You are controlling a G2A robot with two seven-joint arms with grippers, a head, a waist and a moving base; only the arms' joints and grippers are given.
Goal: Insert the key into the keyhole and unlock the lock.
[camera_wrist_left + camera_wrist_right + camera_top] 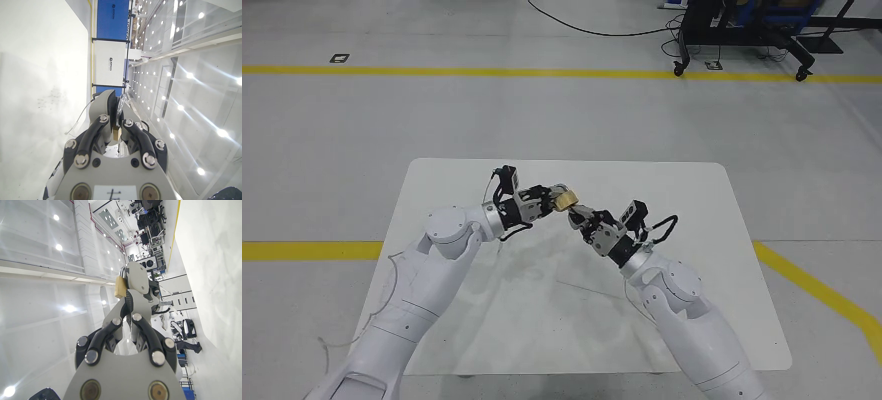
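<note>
A brass padlock (pixel 563 199) hangs above the middle of the white table (pixel 542 330), with my left gripper (pixel 550 199) shut on it. In the left wrist view the fingers (pixel 105 106) clamp its brass body (pixel 117 133) and silver shackle (pixel 121 103). My right gripper (pixel 578 214) is shut, and its tip meets the padlock's lower end. The right wrist view shows its fingers (pixel 130 306) pressed together just below the padlock (pixel 120 288). The key is hidden between them. The left gripper (pixel 136 279) holds the lock from the left side.
Both arms meet above the table's far middle. The table's edges lie well out to either side. A thin white cable (pixel 497 240) trails from the left arm. A black wheeled cart (pixel 742 30) stands on the floor far behind.
</note>
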